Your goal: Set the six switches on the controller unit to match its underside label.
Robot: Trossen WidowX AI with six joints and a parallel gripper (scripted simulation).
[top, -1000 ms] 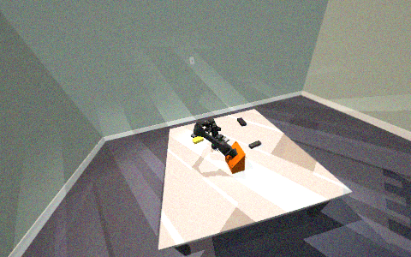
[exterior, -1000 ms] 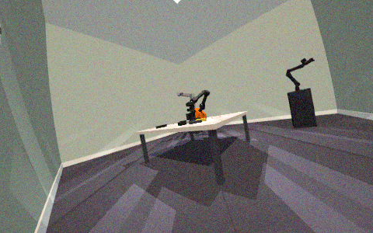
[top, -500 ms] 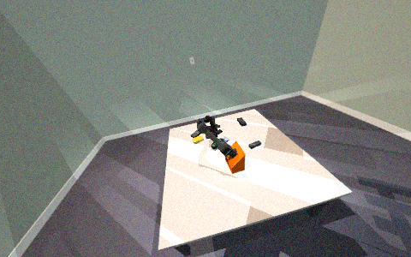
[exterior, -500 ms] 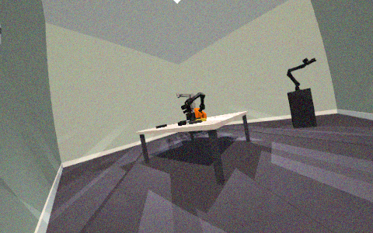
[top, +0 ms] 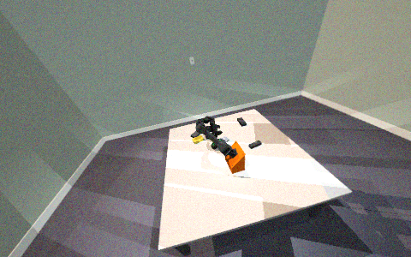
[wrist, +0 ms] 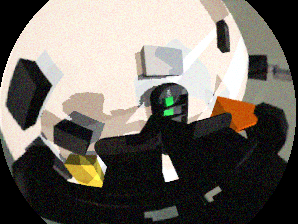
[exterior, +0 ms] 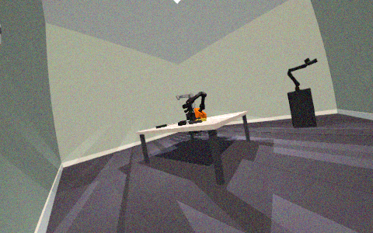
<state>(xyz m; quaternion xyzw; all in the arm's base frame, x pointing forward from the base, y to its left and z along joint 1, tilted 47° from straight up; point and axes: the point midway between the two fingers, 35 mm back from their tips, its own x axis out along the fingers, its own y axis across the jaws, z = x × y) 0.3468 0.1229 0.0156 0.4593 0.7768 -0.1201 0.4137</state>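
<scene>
The dark grey controller unit [wrist: 170, 107] shows in the middle of the wrist view, seen steeply from one rounded end. Two green rocker ends show on it. Its other switches are hidden behind my fingers, and its label is out of sight. My gripper [wrist: 153, 117] is shut with nothing held, its black fingers overlapping the near part of the unit in the wrist view. I cannot tell whether they touch it. In the top view the unit is a small dark shape with a green spot, partly covered by the arm.
A pale grey block [wrist: 162, 61] lies beyond the unit. Black blocks [wrist: 27, 93] [wrist: 72, 136] [top: 255, 144] and a yellow block [wrist: 84, 170] [top: 197, 140] lie around it. A large orange wedge [wrist: 232, 113] [top: 238, 164] stands beside the arm. The bench [top: 205, 210] has open edges.
</scene>
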